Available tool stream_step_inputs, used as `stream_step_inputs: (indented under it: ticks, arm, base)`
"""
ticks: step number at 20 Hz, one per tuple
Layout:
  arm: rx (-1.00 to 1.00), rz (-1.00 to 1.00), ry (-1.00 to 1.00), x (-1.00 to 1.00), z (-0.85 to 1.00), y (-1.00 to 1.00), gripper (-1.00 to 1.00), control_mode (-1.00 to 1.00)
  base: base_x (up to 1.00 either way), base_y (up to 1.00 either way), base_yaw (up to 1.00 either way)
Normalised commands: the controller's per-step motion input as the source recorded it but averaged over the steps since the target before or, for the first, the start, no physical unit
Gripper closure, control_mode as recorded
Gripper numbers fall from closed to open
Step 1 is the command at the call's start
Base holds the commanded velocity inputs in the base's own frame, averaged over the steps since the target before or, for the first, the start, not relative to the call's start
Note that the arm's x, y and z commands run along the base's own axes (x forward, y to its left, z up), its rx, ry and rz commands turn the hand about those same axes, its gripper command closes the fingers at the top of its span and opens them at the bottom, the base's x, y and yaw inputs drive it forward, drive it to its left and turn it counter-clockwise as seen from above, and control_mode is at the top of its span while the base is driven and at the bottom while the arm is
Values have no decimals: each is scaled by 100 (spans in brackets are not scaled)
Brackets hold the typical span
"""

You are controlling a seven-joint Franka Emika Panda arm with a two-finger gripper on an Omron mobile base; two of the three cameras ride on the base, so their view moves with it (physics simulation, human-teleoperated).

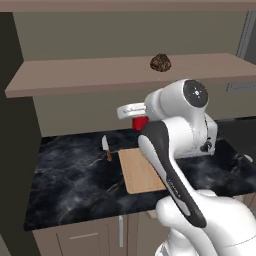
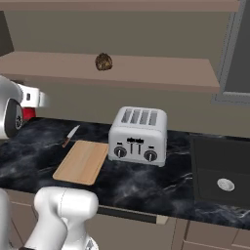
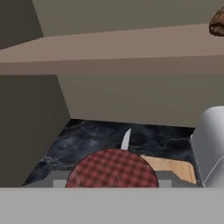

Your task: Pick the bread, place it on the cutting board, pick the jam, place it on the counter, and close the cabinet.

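Note:
The bread [image 1: 160, 62] [image 2: 103, 62] is a dark brown lumpy loaf on the brown shelf [image 1: 75, 75] of the open cabinet; its edge also shows in the hand view as the bread [image 3: 217, 22]. My gripper [image 3: 112, 183] is shut on the jam [image 1: 140, 123] [image 2: 28, 113], a red jar whose checked lid [image 3: 112, 168] sits between the finger tips. It is held above the black counter [image 1: 75, 180], left of the pale cutting board [image 1: 142, 172] [image 2: 82, 161]. The board is bare. A dark side panel [image 1: 15, 140] stands at the left.
A knife [image 1: 106, 149] [image 2: 70, 135] with a red handle lies on the counter beside the board's far left corner. A silver toaster [image 2: 138, 136] stands right of the board, and a dark sink [image 2: 222, 171] lies further right. Low tan cabinets [image 1: 90, 237] run below.

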Motion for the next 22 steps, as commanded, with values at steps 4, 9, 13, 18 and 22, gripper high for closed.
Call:
stream_step_inputs:
  ticks: [4, 9, 13, 18, 22]
  arm:
    - [0, 0, 0, -8, -35, 25, 100, -100]
    - [0, 0, 0, 0, -27, 25, 100, -100]
    - [0, 0, 0, 0, -28, 28, 100, -100]
    - [0, 0, 0, 0, -26, 27, 100, -100]
    - [0, 0, 0, 0, -28, 26, 100, -100]
  base:
    - [0, 0, 0]
    - [0, 0, 0]
    - [0, 0, 0]
    - [0, 0, 0]
    - [0, 0, 0]
